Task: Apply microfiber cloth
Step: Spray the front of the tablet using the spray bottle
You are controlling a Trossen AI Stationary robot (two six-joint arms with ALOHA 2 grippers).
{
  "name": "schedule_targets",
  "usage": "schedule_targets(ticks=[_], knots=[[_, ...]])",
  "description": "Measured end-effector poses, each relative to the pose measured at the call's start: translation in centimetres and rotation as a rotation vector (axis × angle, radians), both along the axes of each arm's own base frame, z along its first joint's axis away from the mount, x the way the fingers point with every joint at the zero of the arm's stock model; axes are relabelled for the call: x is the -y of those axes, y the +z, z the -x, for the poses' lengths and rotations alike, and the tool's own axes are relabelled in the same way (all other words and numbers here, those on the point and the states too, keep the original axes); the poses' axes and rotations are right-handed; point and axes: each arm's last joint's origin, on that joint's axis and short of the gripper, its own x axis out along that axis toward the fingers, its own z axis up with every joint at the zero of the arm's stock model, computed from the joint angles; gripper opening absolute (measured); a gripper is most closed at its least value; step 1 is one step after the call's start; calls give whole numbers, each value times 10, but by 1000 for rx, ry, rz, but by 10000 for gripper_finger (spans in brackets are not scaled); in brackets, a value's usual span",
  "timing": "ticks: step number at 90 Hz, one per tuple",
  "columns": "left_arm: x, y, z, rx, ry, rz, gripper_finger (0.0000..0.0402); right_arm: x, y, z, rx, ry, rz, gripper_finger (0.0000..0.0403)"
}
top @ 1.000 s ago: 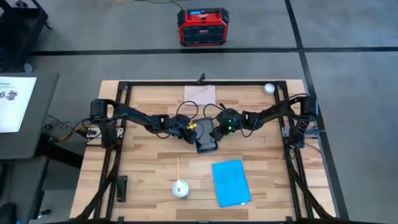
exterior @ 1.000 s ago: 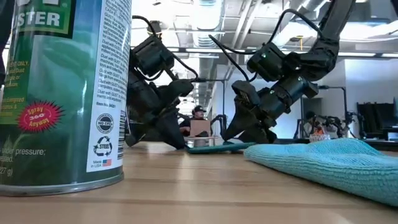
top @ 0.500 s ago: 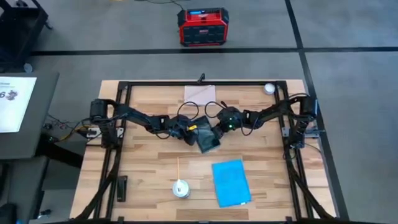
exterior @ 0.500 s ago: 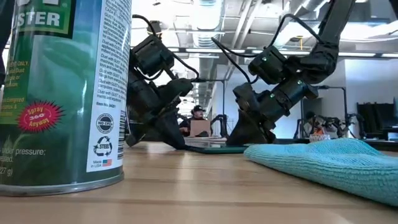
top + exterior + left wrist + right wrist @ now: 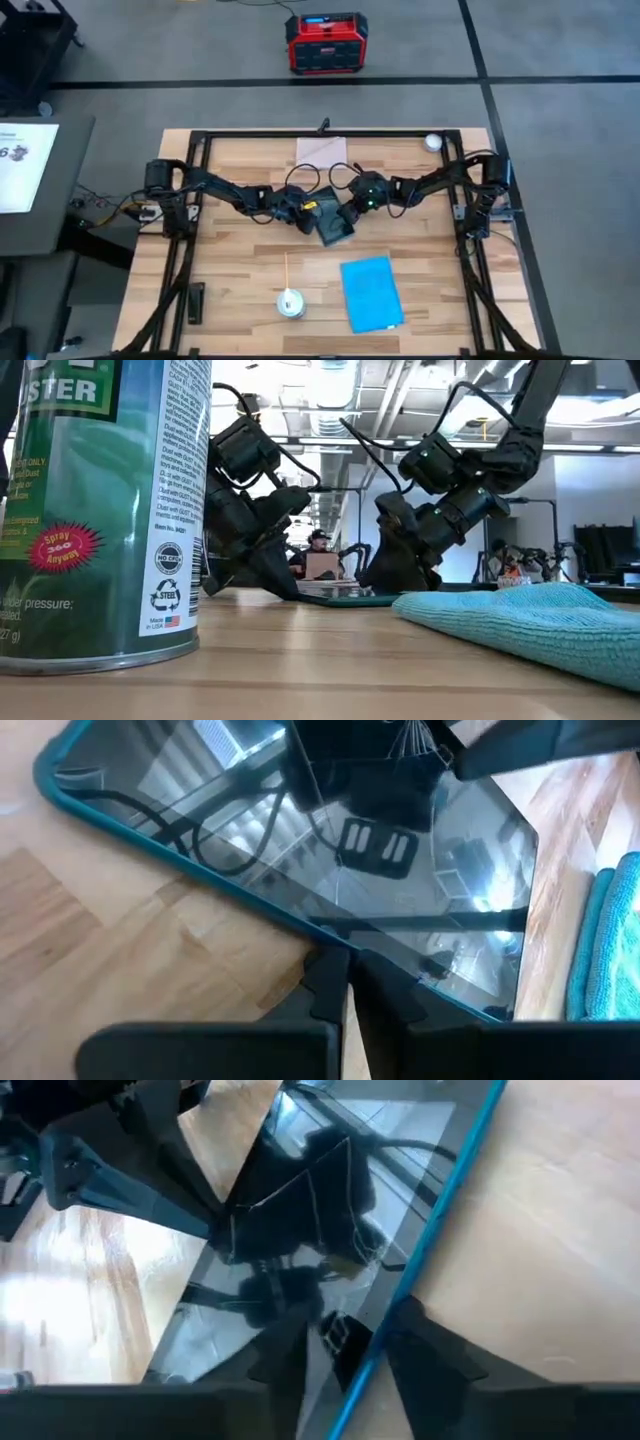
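The microfiber cloth [image 5: 371, 293] is sky-blue and lies flat on the wooden table near the front, right of centre; no gripper touches it. It also shows in the low view [image 5: 520, 615]. Behind it, at mid-table, a black glossy tablet [image 5: 335, 228] with a teal rim lies askew. My left gripper [image 5: 311, 214] is shut at the tablet's left edge. My right gripper [image 5: 349, 213] is at the tablet's right edge, open around it. My left gripper [image 5: 348, 982] is shut, and its fingertips [image 5: 330, 965] meet the tablet's teal-rimmed edge [image 5: 300, 925] from the table's left, slanting down. The tablet lies on the wood. My right gripper [image 5: 350, 1345] has the tablet's teal edge [image 5: 400, 1295] between its two fingers. One finger [image 5: 290, 1350] is over the glass and the other [image 5: 425, 1345] is outside it. It comes slanting down from the right, fingers along the edge.
A green spray can [image 5: 290, 303] with a thin straw stands near the front, left of the cloth, and looms large in the low view [image 5: 100, 510]. A pale beige sheet [image 5: 321, 152] lies at the far edge, a white ball [image 5: 432, 142] at the far right, and a small black object [image 5: 196, 301] at the front left.
The tablet has turned about on the table and now lies askew, shifted a little toward the far edge. My right gripper has moved slightly toward the far edge and left with it. My left gripper has kept its place at the tablet's edge.
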Motion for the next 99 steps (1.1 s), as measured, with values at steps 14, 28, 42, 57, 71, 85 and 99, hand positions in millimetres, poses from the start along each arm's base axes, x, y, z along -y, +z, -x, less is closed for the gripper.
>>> schedule_targets(ticks=[14,28,42,57,71,85,99], knots=[[0,0,0,-5,5,-11,0,0,0,0,5,-1,-16,208],[-1,-1,1,-17,-1,-28,0,0,1,-1,18,1,-15,216],[-3,-6,7,-33,7,-37,0,-1,2,-1,27,12,-21,213],[-5,-9,10,-16,43,-67,0,-4,3,-3,48,44,-63,212],[-6,-8,10,-9,52,-73,0,-4,6,-5,86,45,-78,206],[-6,-8,10,-9,50,-71,0,-4,6,-6,96,42,-60,124],[-1,-8,9,13,33,-89,0,-2,7,-6,111,27,-76,40]])
